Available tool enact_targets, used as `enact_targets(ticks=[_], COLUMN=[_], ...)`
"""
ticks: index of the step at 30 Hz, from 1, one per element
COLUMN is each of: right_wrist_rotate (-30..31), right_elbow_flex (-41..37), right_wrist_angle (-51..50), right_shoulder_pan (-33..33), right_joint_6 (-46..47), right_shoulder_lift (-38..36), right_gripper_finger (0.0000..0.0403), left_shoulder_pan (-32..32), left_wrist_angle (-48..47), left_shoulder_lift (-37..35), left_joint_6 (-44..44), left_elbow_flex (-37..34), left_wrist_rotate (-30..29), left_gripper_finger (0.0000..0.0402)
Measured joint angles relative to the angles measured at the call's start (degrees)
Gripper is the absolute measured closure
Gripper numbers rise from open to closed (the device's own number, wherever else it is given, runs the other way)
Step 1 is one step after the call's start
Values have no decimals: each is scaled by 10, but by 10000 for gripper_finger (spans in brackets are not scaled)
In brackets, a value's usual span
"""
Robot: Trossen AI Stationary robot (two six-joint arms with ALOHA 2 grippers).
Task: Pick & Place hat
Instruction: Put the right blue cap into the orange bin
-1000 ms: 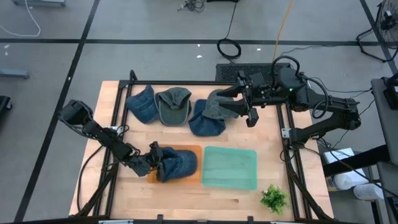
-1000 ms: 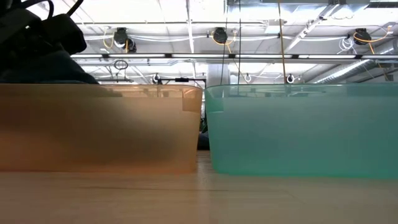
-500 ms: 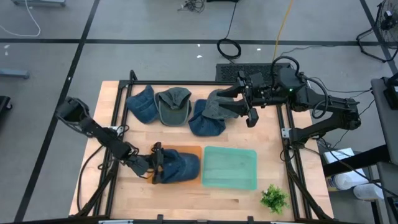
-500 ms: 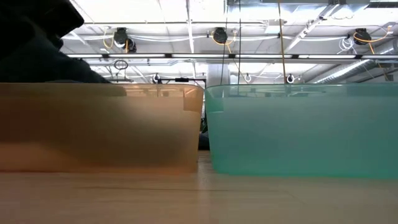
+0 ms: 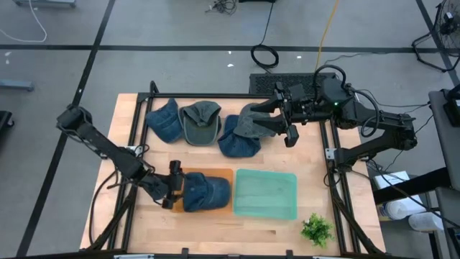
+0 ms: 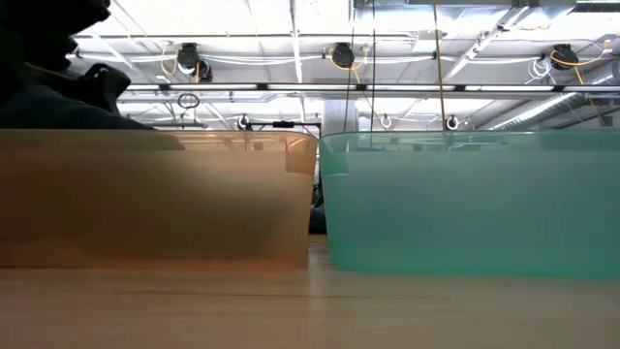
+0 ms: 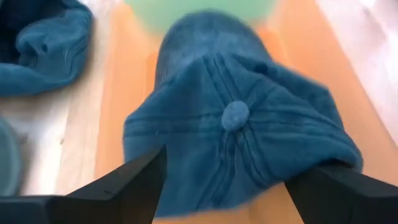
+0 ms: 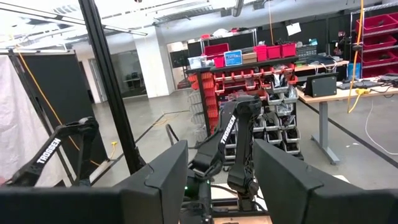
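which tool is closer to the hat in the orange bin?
Left. The left tool sits at the hat in the orange bin, fingers open on either side of it. The right tool is at the table's far side, over the gray hat.

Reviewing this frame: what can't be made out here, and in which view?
- Orange bin, high view: its inside is covered by the blue hat.
- Low view: the bin walls hide the hat and the teal bin's contents.
- Left gripper, high view: contact with the hat unclear; the left wrist view shows its fingers spread.
- Right gripper: the right wrist view shows mostly the room, only a strip of the table.
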Motion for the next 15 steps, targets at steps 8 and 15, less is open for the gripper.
enact_targets(ticks=[8,15], right_wrist_rotate=[1,1], right_elbow_flex=[0,0], right_wrist_angle=[0,0], right_shoulder_pan=[0,0], right_joint_6=[0,0], right_shoulder_lift=[0,0], right_gripper_finger=[232,232], left_shoulder_pan=[17,21], left_wrist_angle=[-163,-302], left_shoulder_lift=[-19,-30], left_joint_6=[28,29], left_elbow_flex=[90,156], left_wrist_rotate=[4,4], left_gripper_finger=[76,91])
